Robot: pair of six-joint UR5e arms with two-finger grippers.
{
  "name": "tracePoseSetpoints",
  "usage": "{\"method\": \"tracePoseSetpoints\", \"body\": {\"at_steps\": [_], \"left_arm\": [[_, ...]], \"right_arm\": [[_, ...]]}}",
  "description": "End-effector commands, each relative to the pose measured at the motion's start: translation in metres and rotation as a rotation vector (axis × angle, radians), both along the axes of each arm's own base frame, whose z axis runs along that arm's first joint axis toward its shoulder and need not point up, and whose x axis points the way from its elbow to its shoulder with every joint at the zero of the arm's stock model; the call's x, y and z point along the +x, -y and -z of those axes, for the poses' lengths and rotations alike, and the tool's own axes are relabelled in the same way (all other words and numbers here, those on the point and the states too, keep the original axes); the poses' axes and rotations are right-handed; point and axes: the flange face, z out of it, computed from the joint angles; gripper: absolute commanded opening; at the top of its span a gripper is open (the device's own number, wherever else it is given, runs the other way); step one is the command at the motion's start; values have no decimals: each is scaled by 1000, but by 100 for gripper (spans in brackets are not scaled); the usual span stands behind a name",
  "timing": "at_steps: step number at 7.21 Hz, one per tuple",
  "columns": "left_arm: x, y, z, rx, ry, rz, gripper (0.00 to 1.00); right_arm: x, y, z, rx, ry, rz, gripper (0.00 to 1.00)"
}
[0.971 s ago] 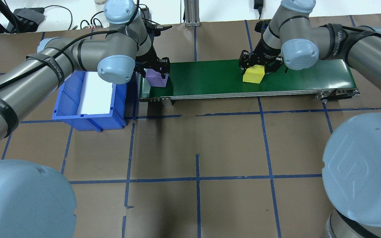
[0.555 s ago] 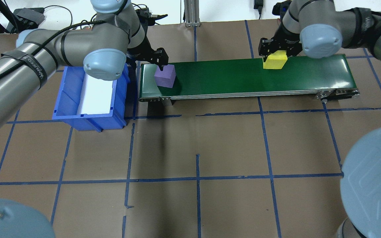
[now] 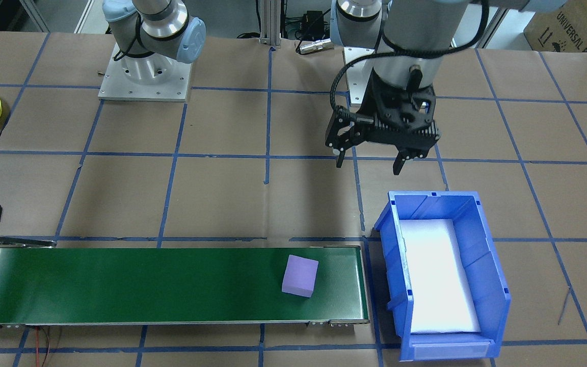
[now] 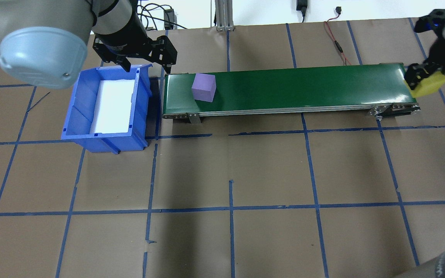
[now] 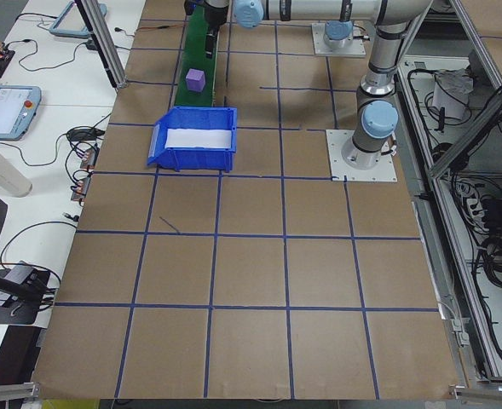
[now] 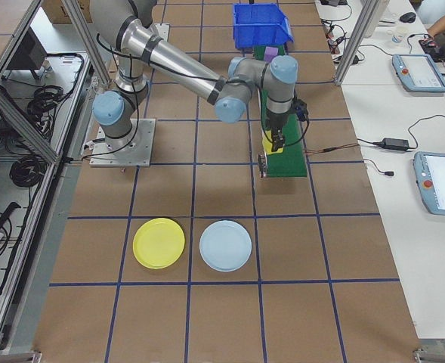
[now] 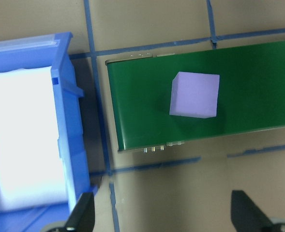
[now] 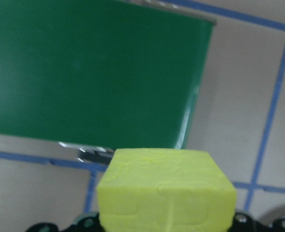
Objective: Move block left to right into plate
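A: Yellow foam, that block (image 4: 429, 85). A second ago it sat mid-belt between the right gripper's (image 4: 423, 79) fingers; now it hangs past the right end of the green conveyor belt (image 4: 303, 88), off the belt surface.

B: Clamped?

A: Yes, the right gripper is closed on it. The right wrist view shows the yellow block (image 8: 166, 189) filling the bottom of the frame, with the belt's end and the brown paper table below it.

B: And the left side?

A: The left gripper (image 4: 145, 58) has pulled away from the purple block (image 4: 204, 87). Earlier its fingers stood around that cube at the belt's left end. Now it hovers high above the belt's left end, jaws spread and holding nothing. The purple block has ridden a little to the right along the belt.

B: How does the yellow one look?

A: A bright lemon cube with a dimpled, faintly seamed face, level in the grip.

B: The plate?

A: The yellow plate (image 6: 159, 243) lies flat on the table, well apart from the belt's end, just beside a pale blue plate (image 6: 225, 246).

B: Any writing?

A: A cardboard box (image 3: 568, 25) at the front view's corner reads "UNIVERSAL"; the rest is cut off.
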Motion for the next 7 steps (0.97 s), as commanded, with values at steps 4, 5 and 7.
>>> {"method": "tracePoseSetpoints", "body": {"at_steps": [4, 5, 7], "left_arm": [[26, -33, 4, 98, 25, -32, 100], [37, -33, 1, 105, 23, -55, 100], [45, -38, -5, 93, 21, -70, 100]], "right_arm": [[-228, -137, 63, 57, 31, 23, 51], [-241, -145, 77, 63, 39, 35, 51], [-288, -206, 68, 66, 37, 159, 51]]}}
